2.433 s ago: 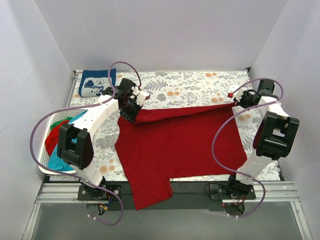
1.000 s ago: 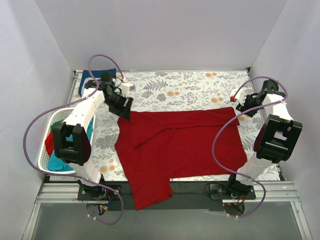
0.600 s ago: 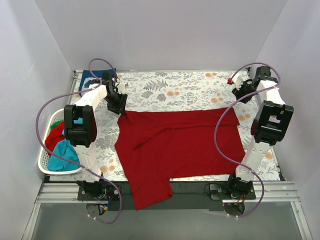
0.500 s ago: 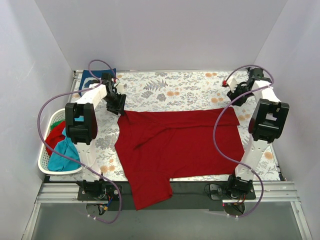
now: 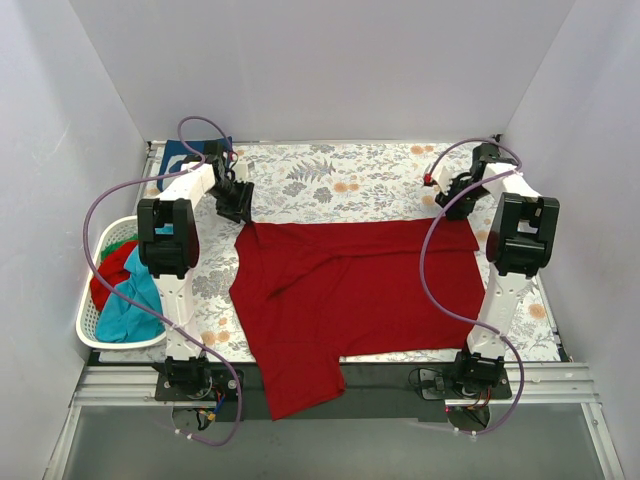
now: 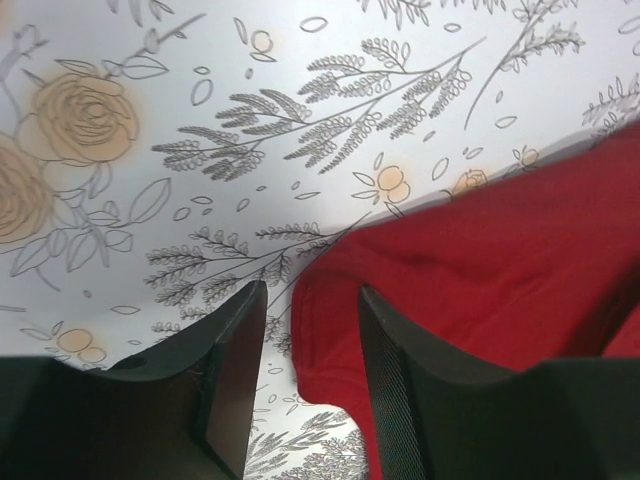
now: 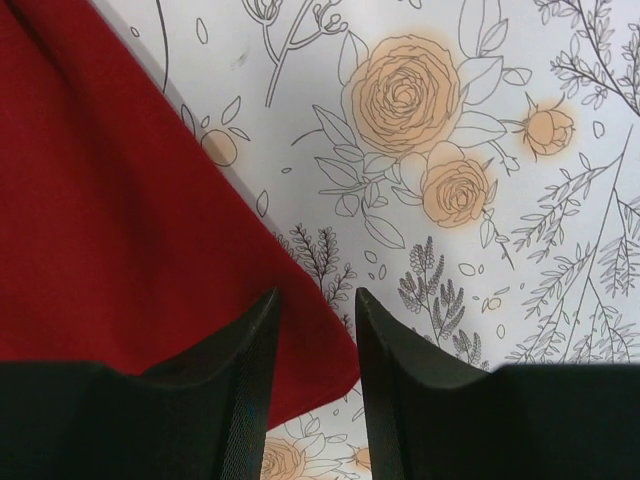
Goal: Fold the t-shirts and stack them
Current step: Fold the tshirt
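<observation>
Top external: dark red t-shirt spread across the bench.
Left end effector and right end effector hang open, empty, at its far corners; closing low could pinch the floral cover too.

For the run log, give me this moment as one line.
red shirt: spread on table | left gripper: open over far-left corner | right gripper: open over far-right corner | holding: nothing

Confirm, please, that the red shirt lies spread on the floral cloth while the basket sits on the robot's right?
Not quite: the top view shows the basket on the robot's left. The red shirt does lie spread on the floral cloth.
</observation>
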Controlling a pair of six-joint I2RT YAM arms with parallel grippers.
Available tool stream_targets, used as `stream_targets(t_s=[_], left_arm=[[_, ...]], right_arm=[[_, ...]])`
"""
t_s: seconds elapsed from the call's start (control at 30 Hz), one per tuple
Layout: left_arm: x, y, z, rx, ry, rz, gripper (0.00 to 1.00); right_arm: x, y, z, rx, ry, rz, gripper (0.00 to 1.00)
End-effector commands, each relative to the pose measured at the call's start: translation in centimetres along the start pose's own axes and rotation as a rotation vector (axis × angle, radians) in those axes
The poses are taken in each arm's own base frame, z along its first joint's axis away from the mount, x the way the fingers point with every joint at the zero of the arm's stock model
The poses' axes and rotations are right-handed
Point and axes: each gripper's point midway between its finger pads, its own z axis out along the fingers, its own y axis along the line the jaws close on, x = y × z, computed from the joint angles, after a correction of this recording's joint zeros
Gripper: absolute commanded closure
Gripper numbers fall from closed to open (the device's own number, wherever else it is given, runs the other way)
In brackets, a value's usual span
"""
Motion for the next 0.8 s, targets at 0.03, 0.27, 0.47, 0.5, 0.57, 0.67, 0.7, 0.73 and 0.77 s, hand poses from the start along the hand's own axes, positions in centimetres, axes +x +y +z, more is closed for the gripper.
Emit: stream_targets(t_s=[0.03,0.27,0.47,0.5,0.57,0.67,0.7,0.73,0.77], left_arm=[[0.0,-1.7,-0.2,0.095,0.005,0.023,0.60],[1.7,-2.0,-0.2,0.116,0.041,0.049,0.61],[1.2,-0.1,0.5,0.026,0.023,0.023,0.90],[0.8,0.1,0.5,0.019,0.011,0.015,0.99],[-0.3,0.7,0.4,-0.004,-0.022,0.001,1.00],[-1.6,1.3,0.4,-0.023,-0.050,0.003,1.00],[-1.8,1.4,0.4,-0.027,-0.056,0.000,1.00],[-2.1,1.6,0.3,-0.032,-0.063,0.001,1.00],[-2.6,1.8,0.5,-0.043,-0.079,0.001,1.00]], right_arm=[[0.6,1.0,0.6,-0.036,0.030,-0.024,0.59],[1.1,0.8,1.2,-0.039,0.051,-0.010,0.71],[2.5,-0.3,1.7,-0.012,0.123,0.025,0.99],[2.7,-0.8,1.8,0.000,0.134,0.033,0.99],[3.1,-2.3,1.8,0.035,0.155,0.073,0.99],[3.4,-3.5,2.1,0.064,0.164,0.126,0.99],[3.2,-4.2,1.9,0.082,0.165,0.127,0.99],[3.2,-4.4,1.9,0.088,0.164,0.131,0.99],[3.2,-4.6,2.1,0.092,0.166,0.146,0.99]])
